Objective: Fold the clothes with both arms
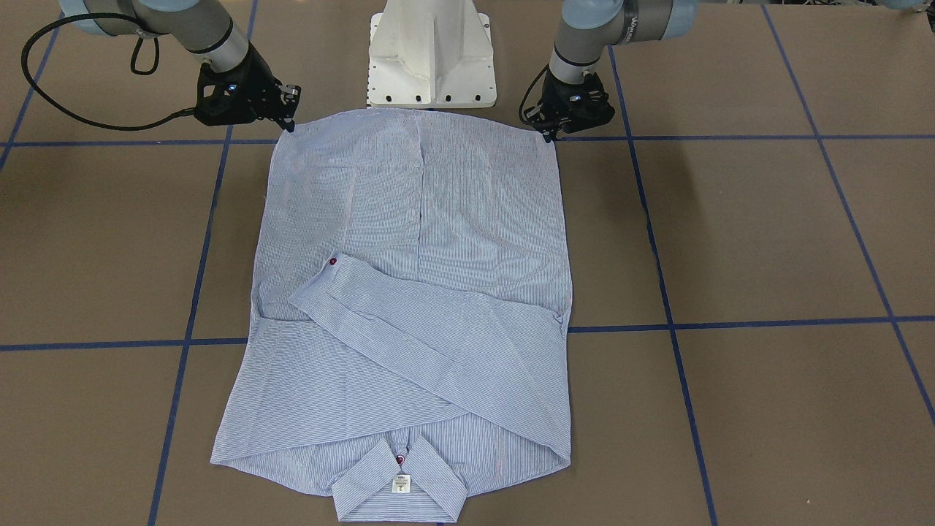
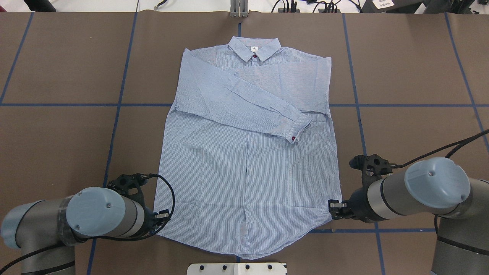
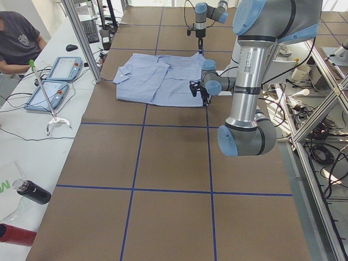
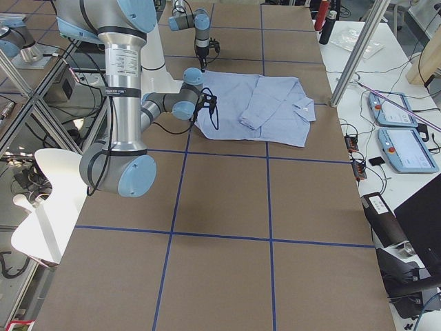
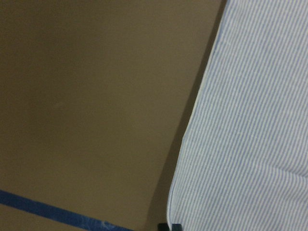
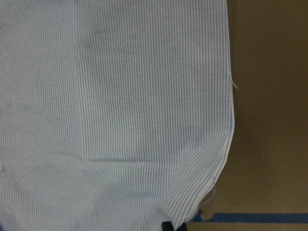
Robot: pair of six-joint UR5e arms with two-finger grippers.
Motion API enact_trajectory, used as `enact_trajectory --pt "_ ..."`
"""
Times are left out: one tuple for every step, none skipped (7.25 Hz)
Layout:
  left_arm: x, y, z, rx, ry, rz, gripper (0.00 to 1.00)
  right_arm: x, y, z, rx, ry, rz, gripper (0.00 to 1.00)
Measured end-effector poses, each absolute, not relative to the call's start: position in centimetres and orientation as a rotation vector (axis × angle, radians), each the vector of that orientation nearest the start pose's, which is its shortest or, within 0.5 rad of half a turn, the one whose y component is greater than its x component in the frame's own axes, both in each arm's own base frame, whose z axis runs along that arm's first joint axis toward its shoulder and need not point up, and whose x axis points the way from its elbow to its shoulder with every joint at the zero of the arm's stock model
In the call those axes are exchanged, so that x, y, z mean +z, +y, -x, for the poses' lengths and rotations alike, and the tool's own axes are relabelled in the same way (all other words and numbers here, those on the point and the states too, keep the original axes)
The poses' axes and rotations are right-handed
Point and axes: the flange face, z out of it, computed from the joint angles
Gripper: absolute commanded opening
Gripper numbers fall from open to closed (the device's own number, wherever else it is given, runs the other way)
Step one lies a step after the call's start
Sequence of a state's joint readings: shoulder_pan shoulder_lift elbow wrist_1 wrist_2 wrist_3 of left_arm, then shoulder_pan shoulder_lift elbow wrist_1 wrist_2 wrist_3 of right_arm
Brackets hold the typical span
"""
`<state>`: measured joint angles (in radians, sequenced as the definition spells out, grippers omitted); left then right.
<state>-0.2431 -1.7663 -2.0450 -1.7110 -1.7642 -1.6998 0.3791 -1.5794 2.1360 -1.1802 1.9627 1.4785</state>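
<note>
The light blue striped shirt [image 1: 438, 212] [image 2: 248, 172] lies flat on the brown table, front up. Its collar [image 2: 254, 47] is on the far side from the robot. One sleeve is folded across the chest, and its cuff [image 2: 294, 131] shows a dark red button. My left gripper [image 2: 163, 216] [image 1: 548, 136] sits at the near left hem corner, shut on the shirt. My right gripper [image 2: 333, 208] [image 1: 291, 126] is shut on the near right hem corner. In the right wrist view the shirt [image 6: 120, 96] wrinkles toward the fingertip at the bottom edge.
The white pedestal base [image 1: 431, 58] stands just behind the hem. Blue tape lines [image 2: 114, 126] cross the brown table. A person [image 3: 16, 38] sits at a side bench with teach pendants [image 3: 62, 68] and bottles [image 3: 32, 191].
</note>
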Motion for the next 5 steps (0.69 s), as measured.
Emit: enact_trajectory --pt "32.9 -23.6 -47.5 -0.270 0.827 0.136 0.00 35.1 -26.1 39.2 0.069 -0.998 0.134 0.00" --pt "32.5 -23.3 -46.2 -0.268 0.837 0.135 0.00 34.9 -26.1 39.0 0.060 -1.005 0.136 0.00" --pt "32.0 -23.0 -44.9 -0.266 0.851 0.133 0.00 34.6 -26.0 38.8 0.051 -1.013 0.141 0.00" --pt "31.3 -22.7 -43.8 -0.264 0.867 0.133 0.00 34.2 -26.0 38.5 0.032 -1.024 0.146 0.00" --pt "30.5 -22.5 -42.8 -0.260 0.882 0.133 0.00 33.9 -25.9 38.3 0.008 -1.034 0.153 0.00"
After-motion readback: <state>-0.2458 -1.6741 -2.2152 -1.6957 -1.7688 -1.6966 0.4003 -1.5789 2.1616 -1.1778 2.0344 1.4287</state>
